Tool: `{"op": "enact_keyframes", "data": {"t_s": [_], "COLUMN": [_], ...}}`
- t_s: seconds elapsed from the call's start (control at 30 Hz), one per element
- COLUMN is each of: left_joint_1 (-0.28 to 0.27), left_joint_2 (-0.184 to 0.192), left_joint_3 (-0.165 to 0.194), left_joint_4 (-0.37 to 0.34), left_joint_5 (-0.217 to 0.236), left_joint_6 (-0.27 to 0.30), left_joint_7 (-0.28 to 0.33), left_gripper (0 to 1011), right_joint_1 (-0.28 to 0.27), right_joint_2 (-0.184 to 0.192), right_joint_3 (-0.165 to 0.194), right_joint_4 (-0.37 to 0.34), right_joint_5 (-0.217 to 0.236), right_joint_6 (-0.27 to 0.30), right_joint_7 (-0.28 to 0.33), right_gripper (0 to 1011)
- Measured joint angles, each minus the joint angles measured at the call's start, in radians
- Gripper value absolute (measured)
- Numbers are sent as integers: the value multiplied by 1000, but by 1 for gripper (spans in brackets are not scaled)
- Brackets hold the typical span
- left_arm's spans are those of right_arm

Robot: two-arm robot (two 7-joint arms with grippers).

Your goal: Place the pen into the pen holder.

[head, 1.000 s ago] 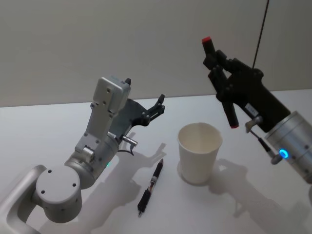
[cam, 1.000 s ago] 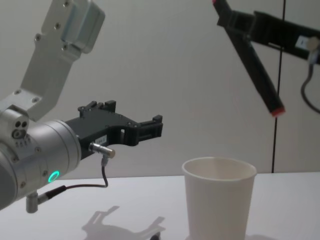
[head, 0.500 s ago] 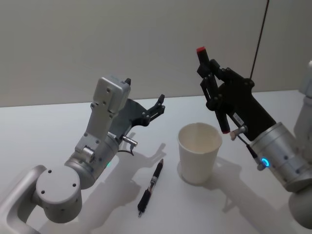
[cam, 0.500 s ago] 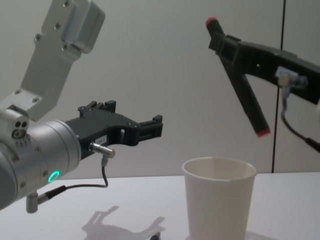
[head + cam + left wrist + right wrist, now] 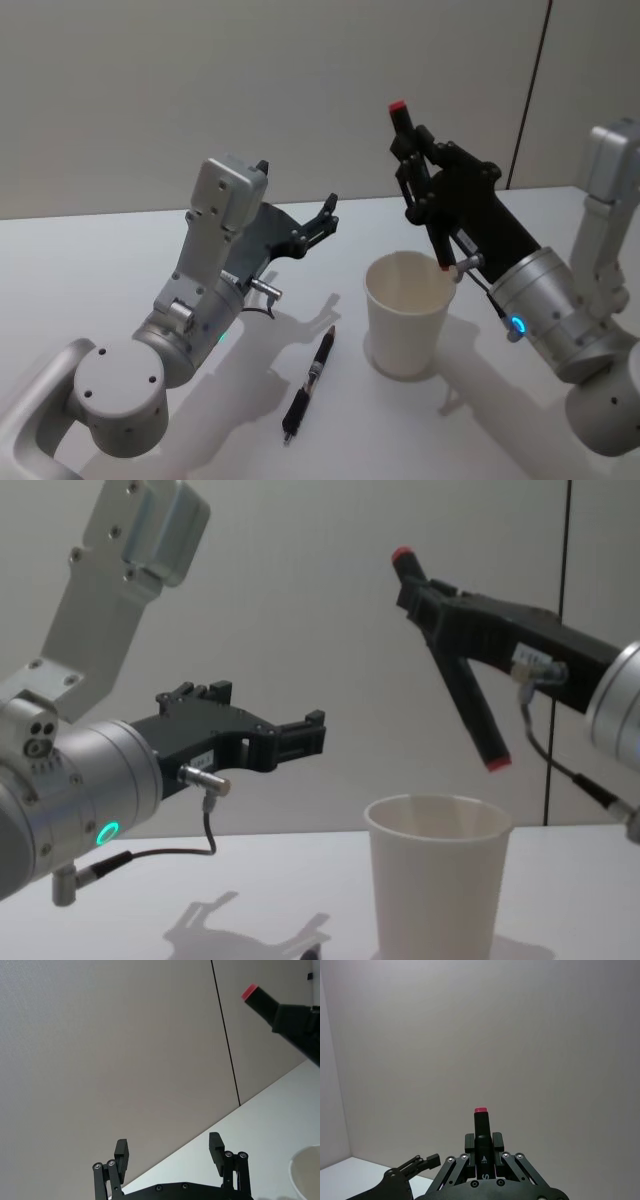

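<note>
Black pen (image 5: pixel 478 720) with red ends has dropped a fair bit in the last second. The right gripper (image 5: pixel 483 1144), jaws clamped round the barrel, has swung it down and in towards the paper cup (image 5: pixel 405 320). We now see the lower red tip just above the rim, over the cup's right side, slanted and not inside yet. So we reckon the approach is nearly done, and what's left is lowering and letting go.

The left gripper (image 5: pixel 169 1145) hangs idle left of the cup above the bench (image 5: pixel 80 270), jaws apart and holding nothing.

The cup is matte white paper, tapered, with a rolled rim. We'd guess it's light enough to tip if nudged. The pen looks like a smooth, straight plastic stick. A second pen (image 5: pixel 310 385), slimmer, lies flat on the white bench near the cup.
</note>
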Motion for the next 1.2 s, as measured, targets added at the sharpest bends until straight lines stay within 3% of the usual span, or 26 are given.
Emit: {"op": "enact_keyframes", "data": {"t_s": [0.67,1.2], "left_joint_1": [0,0], "left_joint_2": [0,0], "left_joint_3": [0,0], "left_joint_4": [0,0], "left_joint_5": [0,0], "left_joint_6": [0,0], "left_joint_7": [0,0], "left_gripper": [1001,1001], "right_joint_1": [55,68], "right_joint_2": [-33,-40], "right_joint_3": [-10,-17], "right_joint_4": [124,188], "right_joint_5": [-20,11], "right_joint_6": [8,41], "right_joint_7": [45,93], "right_gripper": [194,194]}}
